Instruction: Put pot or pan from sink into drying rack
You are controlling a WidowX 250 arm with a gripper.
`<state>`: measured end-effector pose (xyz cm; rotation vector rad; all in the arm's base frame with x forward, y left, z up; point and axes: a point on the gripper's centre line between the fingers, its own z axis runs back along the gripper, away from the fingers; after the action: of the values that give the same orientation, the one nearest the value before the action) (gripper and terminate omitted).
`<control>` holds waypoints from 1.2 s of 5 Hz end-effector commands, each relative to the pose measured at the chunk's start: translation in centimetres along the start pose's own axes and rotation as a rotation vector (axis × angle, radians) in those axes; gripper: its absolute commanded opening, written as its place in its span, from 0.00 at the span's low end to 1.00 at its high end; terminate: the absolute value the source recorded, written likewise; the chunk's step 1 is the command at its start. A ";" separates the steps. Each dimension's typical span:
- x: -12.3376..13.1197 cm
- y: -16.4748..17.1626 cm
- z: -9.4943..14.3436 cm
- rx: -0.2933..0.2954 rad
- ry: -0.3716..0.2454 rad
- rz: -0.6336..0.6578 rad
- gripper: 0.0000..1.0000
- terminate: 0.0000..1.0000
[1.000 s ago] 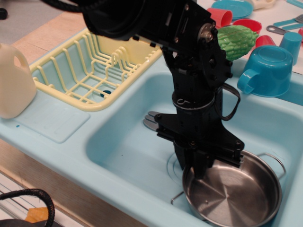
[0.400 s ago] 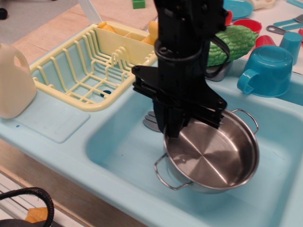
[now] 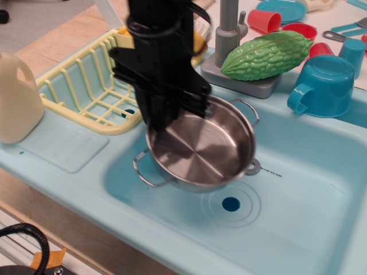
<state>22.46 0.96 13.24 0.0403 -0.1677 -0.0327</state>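
Claw: clamped on pot rim, far-left edge.
Pot: lifted, tilted, above sink beside drying rack.
Advice: clear rack wall, level, lower gently.

Wooden tabletop, grey floor top left, even light

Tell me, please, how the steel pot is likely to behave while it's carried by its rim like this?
The pot looks stiff, thin-walled metal, so probably light and unlikely to bend. Its shiny surface may be slippery, and the claw pinches only one edge, so it could tilt or swing. It already hangs tilted above the sink.
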 end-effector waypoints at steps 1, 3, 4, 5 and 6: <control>2.6 4.2 3.8 0.059 -0.117 0.047 0.00 0.00; 3.9 7.7 4.9 0.069 -0.138 0.139 0.00 0.00; 3.6 9.2 5.1 0.076 -0.153 0.171 0.00 0.00; 3.3 10.8 4.5 0.059 -0.198 0.226 0.00 0.00; 3.4 12.0 3.8 0.040 -0.218 0.243 0.00 0.00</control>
<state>25.59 12.68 16.59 0.0221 -0.3452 0.2026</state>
